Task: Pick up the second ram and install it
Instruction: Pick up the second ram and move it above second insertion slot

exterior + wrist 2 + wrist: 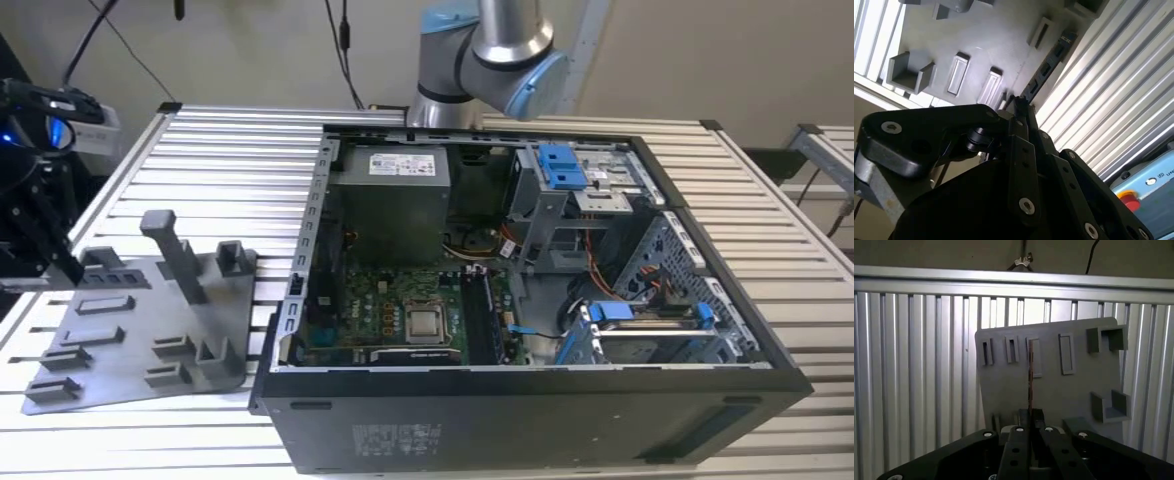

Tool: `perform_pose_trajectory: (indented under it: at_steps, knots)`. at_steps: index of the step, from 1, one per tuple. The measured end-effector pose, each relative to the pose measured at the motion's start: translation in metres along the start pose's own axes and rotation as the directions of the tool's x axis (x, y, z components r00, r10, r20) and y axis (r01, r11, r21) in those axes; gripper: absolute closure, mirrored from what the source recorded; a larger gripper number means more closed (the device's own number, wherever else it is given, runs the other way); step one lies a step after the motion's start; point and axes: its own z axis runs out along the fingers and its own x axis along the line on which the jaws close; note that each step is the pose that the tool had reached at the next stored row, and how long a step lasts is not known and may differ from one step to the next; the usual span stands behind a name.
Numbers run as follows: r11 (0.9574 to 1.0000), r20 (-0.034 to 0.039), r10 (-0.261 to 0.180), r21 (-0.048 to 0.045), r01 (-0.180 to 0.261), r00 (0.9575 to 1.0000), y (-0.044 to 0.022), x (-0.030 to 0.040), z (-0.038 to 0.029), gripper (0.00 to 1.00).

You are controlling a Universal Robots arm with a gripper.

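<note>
Black gripper (pixel 1030 416), fingers closed on the second ram (pixel 1030 372). It is pinched at one end, and the rest stands out beyond the tips, seen edge-on in the first wrist view. The second wrist view gives its flat side: dark, chips along it, running out from the fingertips over the grey tray (pixel 999 45) towards the tray's edge and the ribbed aluminium table (pixel 1114 90). It looks held above the tray, but I cannot tell whether the far end is clear of the slots.

Exterior view: the tray lies at nine o'clock from the open computer case (pixel 534 420). The memory slots (pixel 481 315) sit at three o'clock from the processor socket (pixel 424 322).

Risks, as I judge them:
- The grip is on one end only, so a knock against the tray's tall peg (pixel 171 250) or the case wall could swing the stick in the fingers, and it would then meet its slot skewed.
- The board is thin — forcing it down while tilted could bend it or leave it half seated.
</note>
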Motion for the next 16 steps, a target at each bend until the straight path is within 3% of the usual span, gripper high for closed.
perform_pose_trajectory:
  at_steps: [5, 16]
  knots:
    - [0.9998, -0.0003, -0.001, 0.0204, 0.001, 1.0000, 0.0000, -0.0025, -0.0050, 0.86]
    - [0.9998, -0.0004, -0.001, 0.0209, 0.001, 1.0000, 0.0010, -0.0041, -0.0301, 0.86]
